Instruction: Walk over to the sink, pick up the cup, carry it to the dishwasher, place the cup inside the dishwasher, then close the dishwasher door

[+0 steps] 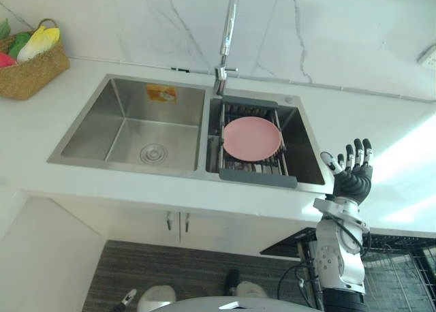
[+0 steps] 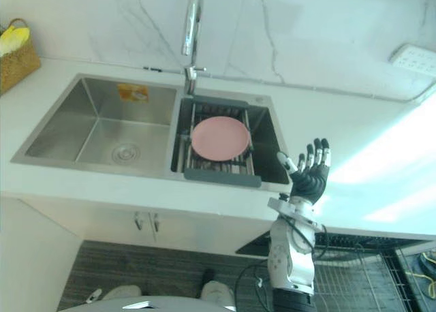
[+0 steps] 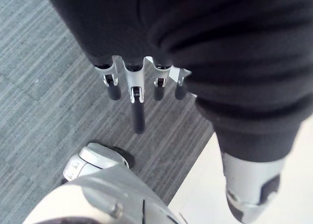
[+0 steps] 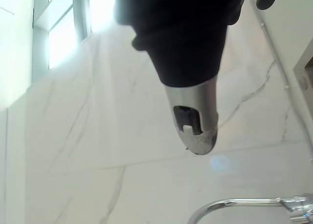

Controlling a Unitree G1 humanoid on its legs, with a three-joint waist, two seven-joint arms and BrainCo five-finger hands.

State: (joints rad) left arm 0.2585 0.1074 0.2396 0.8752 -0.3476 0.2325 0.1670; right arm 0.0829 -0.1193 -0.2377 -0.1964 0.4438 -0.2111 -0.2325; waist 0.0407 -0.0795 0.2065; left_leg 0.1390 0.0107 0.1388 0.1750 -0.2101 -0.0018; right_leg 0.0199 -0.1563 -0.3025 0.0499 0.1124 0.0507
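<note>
Right hand was up at the counter's front edge just right of the sink, fingers straight and spread, holding nothing. Left hand hung loose-fingered and empty over the floor. Pink plate sat on the rack in the right basin. That basin's shadowed side was too dark to read, so the cup's spot couldn't be told. Dishwasher's wire rack was cut off at the lower right.

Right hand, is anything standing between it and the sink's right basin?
Nothing visible does. The right hand is raised open beside the right basin, where a pink plate lies on a rack.
</note>
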